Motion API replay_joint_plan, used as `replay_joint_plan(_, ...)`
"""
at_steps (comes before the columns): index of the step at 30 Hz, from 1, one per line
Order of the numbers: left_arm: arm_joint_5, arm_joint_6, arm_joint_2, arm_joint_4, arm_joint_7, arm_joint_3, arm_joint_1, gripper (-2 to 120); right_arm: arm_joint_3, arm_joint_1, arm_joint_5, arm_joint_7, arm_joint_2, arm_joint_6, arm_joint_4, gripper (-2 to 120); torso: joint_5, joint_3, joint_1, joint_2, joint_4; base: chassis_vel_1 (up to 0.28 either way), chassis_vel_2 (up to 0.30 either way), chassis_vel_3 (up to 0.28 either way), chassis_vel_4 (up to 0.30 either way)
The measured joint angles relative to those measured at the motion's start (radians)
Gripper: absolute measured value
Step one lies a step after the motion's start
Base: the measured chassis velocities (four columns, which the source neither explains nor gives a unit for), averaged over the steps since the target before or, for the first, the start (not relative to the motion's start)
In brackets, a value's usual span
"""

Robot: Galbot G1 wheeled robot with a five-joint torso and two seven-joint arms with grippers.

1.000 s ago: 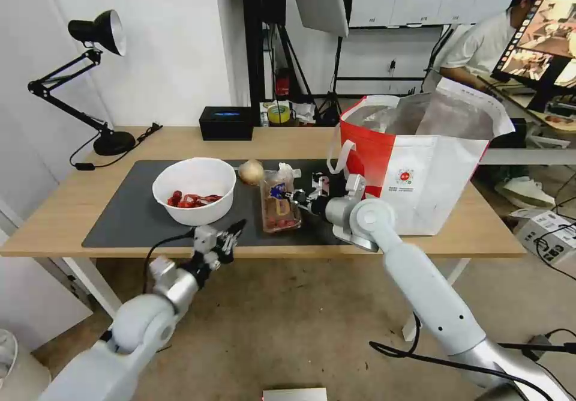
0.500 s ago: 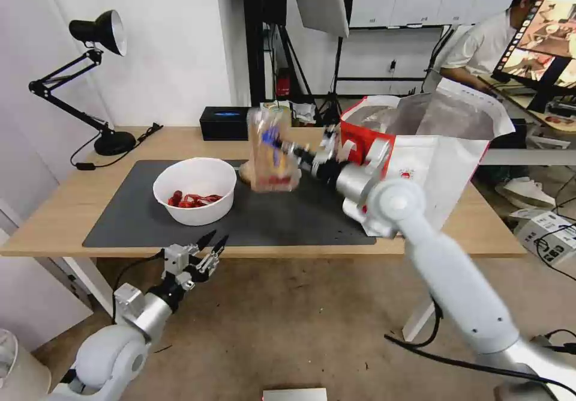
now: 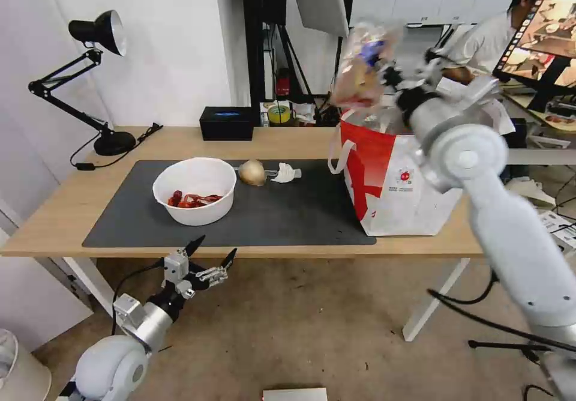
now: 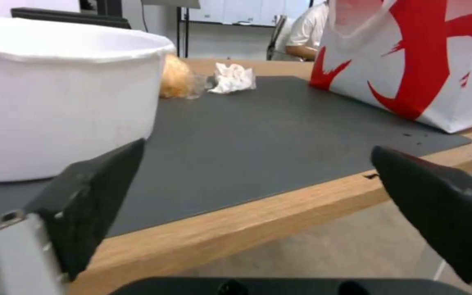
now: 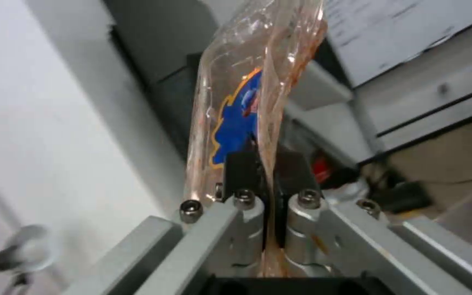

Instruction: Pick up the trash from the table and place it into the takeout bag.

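The right pincer (image 3: 393,80), clamped on the clear tray (image 3: 360,65), has lifted it off the counter (image 3: 54,221) to above the takeout bag (image 3: 414,179); release seems near. The left pincer (image 3: 210,256), fingers apart, is still a little above counter height.

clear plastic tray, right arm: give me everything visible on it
The tray is thin clear plastic with a reddish tint, a blue and orange label on one face, and red bits inside. Its two halves are folded together, and the right hand is shut on its edge between the fingers. It is held up in the air, tilted, above the open rim of the takeout bag, well clear of the table. Nothing else touches it.
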State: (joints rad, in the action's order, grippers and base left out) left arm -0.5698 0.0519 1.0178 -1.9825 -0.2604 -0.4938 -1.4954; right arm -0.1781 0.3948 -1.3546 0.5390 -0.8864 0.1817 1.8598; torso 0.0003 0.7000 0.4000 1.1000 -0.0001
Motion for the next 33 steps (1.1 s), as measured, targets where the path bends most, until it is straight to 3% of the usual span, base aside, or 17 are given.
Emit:
replay_joint_plan(8, 0.011, -0.003, 0.009, -0.001, 0.001, 0.025, 0.01, 114, -0.022, 0.023, 0.018, 0.012, 0.054, 0.016, -0.019, 0, 0.0001, 0.0, 0.0, 0.0, -0.0001, 0.0, 0.0, 0.0, 0.0)
replay_joint_plan(13, 0.014, -0.005, 0.015, -0.012, 0.002, 0.034, 0.019, 113, -0.021, 0.095, 0.249, -0.076, 0.067, 0.004, -0.063, 0, 0.0, 0.0, 0.0, 0.0, -0.0001, 0.0, 0.0, 0.0, 0.0)
replay_joint_plan(16, 0.012, -0.005, 0.007, -0.021, 0.004, 0.023, 0.015, 109, -0.021, 0.119, 0.301, -0.1, 0.066, -0.003, -0.074, 0, 0.0, 0.0, 0.0, 0.0, 0.0001, 0.0, 0.0, 0.0, 0.0)
replay_joint_plan(25, 0.01, -0.006, 0.014, -0.039, 0.028, 0.016, 0.004, 100, -0.022, 0.164, 0.306, -0.103, 0.059, 0.005, -0.054, 0, -0.0003, 0.0, 0.0, 0.0, 0.0001, 0.0, 0.0, 0.0, 0.0)
replay_joint_plan(33, 0.01, -0.007, 0.011, -0.044, 0.039, 0.022, 0.0, 100, -0.048, 0.221, 0.204, -0.047, 0.044, 0.035, -0.001, 24, -0.0004, 0.0, 0.0, 0.0, 0.0002, 0.0, 0.0, 0.0, 0.0)
